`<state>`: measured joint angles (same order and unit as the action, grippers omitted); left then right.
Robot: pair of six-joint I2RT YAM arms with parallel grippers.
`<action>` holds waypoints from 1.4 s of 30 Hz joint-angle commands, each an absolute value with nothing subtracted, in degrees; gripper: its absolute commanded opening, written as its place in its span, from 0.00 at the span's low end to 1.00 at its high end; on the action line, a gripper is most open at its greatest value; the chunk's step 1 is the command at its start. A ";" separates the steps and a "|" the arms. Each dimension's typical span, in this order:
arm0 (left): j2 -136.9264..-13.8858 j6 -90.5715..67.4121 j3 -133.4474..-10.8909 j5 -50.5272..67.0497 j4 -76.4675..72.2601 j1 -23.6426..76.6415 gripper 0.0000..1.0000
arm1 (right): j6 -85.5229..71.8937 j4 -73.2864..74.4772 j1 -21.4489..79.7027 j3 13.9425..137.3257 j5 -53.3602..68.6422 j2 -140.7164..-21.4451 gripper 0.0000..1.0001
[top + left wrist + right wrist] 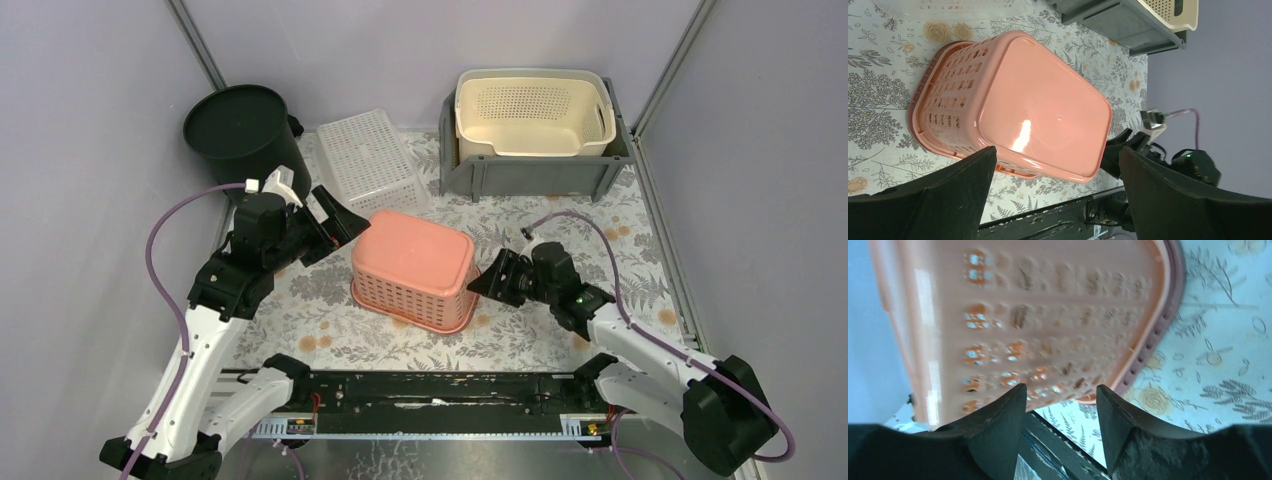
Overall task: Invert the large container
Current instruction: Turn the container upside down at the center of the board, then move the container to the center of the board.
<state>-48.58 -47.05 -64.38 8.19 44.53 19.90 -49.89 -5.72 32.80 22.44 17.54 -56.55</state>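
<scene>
Nearest item: black mounting rail (430, 390) along the near edge of the table (640, 250), carrying both my arms.

Far left corner: black round bin (240, 125).

Far edge, just right of the bin: white perforated basket (370, 165).

Left claw (338, 232): fingers spread wide and holding nothing. It sits close beside the left end of the pink basket (415, 265); whether they touch I cannot tell.

Pink basket: table centre, bottom up, with its rim down on the floral cover.

Right claw (485, 275): fingers apart and empty, close to the pink basket's perforated right side.

Far right corner: grey crate (530, 175) with a cream basket (533, 115) seated inside it.
</scene>
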 commanded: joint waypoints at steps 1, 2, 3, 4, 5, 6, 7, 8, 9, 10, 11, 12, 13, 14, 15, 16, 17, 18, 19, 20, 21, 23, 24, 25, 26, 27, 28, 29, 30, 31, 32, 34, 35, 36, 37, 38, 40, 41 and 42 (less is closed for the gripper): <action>-48.26 -47.11 -63.90 9.05 40.85 20.21 1.00 | -43.94 1.85 31.63 31.42 14.81 -55.33 0.61; -48.25 -47.11 -63.90 9.03 40.87 20.21 1.00 | -42.96 3.72 31.38 32.99 14.46 -55.82 0.61; -48.14 -47.11 -63.89 9.05 40.87 20.21 1.00 | -42.23 5.52 31.12 34.39 14.08 -56.32 0.61; -48.05 -47.11 -63.87 9.02 40.87 20.21 1.00 | -41.89 7.06 30.61 35.52 14.03 -56.76 0.61; -47.90 -47.11 -63.87 9.04 40.92 20.25 1.00 | -41.66 8.10 30.02 36.26 14.20 -57.04 0.61; -47.80 -47.11 -63.89 8.97 40.95 20.22 1.00 | -41.46 8.96 29.38 36.70 14.42 -57.13 0.61; -47.73 -47.11 -63.92 8.88 41.17 20.22 1.00 | -41.44 9.32 28.68 36.81 14.89 -56.95 0.61; -47.62 -47.09 -63.90 8.80 41.25 20.21 1.00 | -41.36 9.47 27.92 36.76 15.28 -56.69 0.61; -47.51 -46.99 -63.79 8.83 41.29 20.23 1.00 | -41.25 9.49 27.20 36.55 15.61 -56.49 0.61; -47.39 -46.90 -63.64 8.93 41.33 20.22 1.00 | -41.24 9.34 26.38 36.30 16.09 -56.21 0.61; -47.35 -46.81 -63.50 9.03 41.34 20.24 1.00 | -41.34 8.76 25.70 36.02 16.77 -56.21 0.61; -47.32 -46.76 -63.35 9.05 41.35 20.22 1.00 | -41.39 8.17 24.93 35.77 17.58 -56.37 0.61; -47.29 -46.68 -63.09 9.17 41.38 20.19 1.00 | -41.45 7.51 24.53 35.55 18.26 -56.71 0.61; -47.19 -46.67 -62.92 9.23 41.35 20.19 1.00 | -41.60 6.85 24.39 35.44 18.87 -57.19 0.61; -47.10 -46.67 -62.79 9.28 41.34 20.21 1.00 | -41.80 6.06 24.38 35.38 19.61 -57.98 0.61; -46.97 -46.67 -62.62 9.28 41.32 20.21 1.00 | -42.27 4.68 24.34 35.15 20.71 -58.76 0.60; -46.83 -46.60 -62.43 9.30 41.34 20.24 1.00 | -43.07 2.89 24.39 34.83 22.07 -59.68 0.60; -46.57 -46.58 -62.26 9.27 41.31 20.23 1.00 | -44.02 0.91 24.40 34.47 23.75 -60.80 0.60; -46.42 -46.51 -62.09 9.13 41.31 20.19 1.00 | -45.00 -1.35 24.35 34.16 25.56 -62.04 0.60; -46.22 -46.42 -61.96 9.00 41.35 20.21 1.00 | -45.90 -3.23 24.47 34.06 27.46 -63.52 0.59; -46.09 -46.41 -61.82 8.97 41.41 20.20 1.00 | -47.20 -5.30 24.67 33.77 29.11 -64.82 0.59; -45.95 -46.28 -61.74 8.95 41.54 20.22 1.00 | -49.26 -8.35 25.41 33.22 30.77 -66.92 0.58; -45.84 -46.24 -61.77 9.05 41.64 20.22 1.00 | -49.99 -9.30 25.79 33.00 30.77 -67.37 0.58; -45.81 -46.15 -61.74 9.05 41.80 20.21 1.00 | -50.63 -10.01 26.39 32.84 30.64 -67.67 0.58; -45.71 -46.10 -61.85 9.01 41.97 20.21 1.00 | -51.20 -10.69 26.99 32.79 30.55 -67.98 0.58; -45.55 -46.06 -61.93 9.03 42.11 20.21 1.00 | -51.78 -11.33 27.77 32.85 30.39 -68.35 0.58; -45.34 -46.06 -61.96 9.05 42.12 20.18 1.00 | -52.62 -12.05 28.75 33.00 30.18 -68.87 0.58; -45.27 -46.05 -61.91 9.00 42.17 20.21 1.00 | -53.04 -12.75 29.74 33.23 29.80 -69.47 0.58; -45.14 -46.05 -62.00 9.05 42.17 20.21 1.00 | -53.49 -13.44 30.90 33.52 29.33 -70.31 0.58; -45.09 -46.05 -61.97 9.03 42.12 20.17 1.00 | -53.89 -14.17 32.03 33.94 28.87 -71.17 0.58; -45.09 -46.05 -61.96 9.03 42.15 20.21 1.00 | -54.41 -15.08 33.13 34.36 28.50 -72.32 0.58; -45.09 -46.05 -61.92 9.09 42.16 20.22 1.00 | -55.45 -16.88 35.05 35.41 27.95 -74.70 0.58; -45.09 -45.99 -61.98 9.09 42.24 20.20 1.00 | -55.72 -17.60 35.89 36.18 27.67 -75.89 0.58; -45.03 -45.93 -62.01 9.04 42.34 20.21 1.00 | -55.92 -18.08 36.54 37.00 27.35 -77.05 0.58; -44.97 -45.88 -62.05 8.90 42.50 20.20 1.00 | -55.90 -18.49 37.16 37.90 27.07 -78.09 0.58; -44.83 -45.81 -62.04 8.85 42.66 20.21 1.00 | -55.92 -18.76 37.72 38.80 26.85 -79.24 0.58; -44.52 -45.79 -62.05 8.71 42.87 20.21 1.00 | -55.84 -19.29 38.24 40.92 26.88 -82.05 0.58; -44.41 -45.79 -61.95 8.66 43.01 20.21 1.00 | -55.76 -19.45 38.50 42.38 26.97 -83.34 0.58; -44.27 -45.79 -61.92 8.62 43.08 20.23 1.00 | -55.86 -19.77 38.76 43.47 27.10 -84.50 0.58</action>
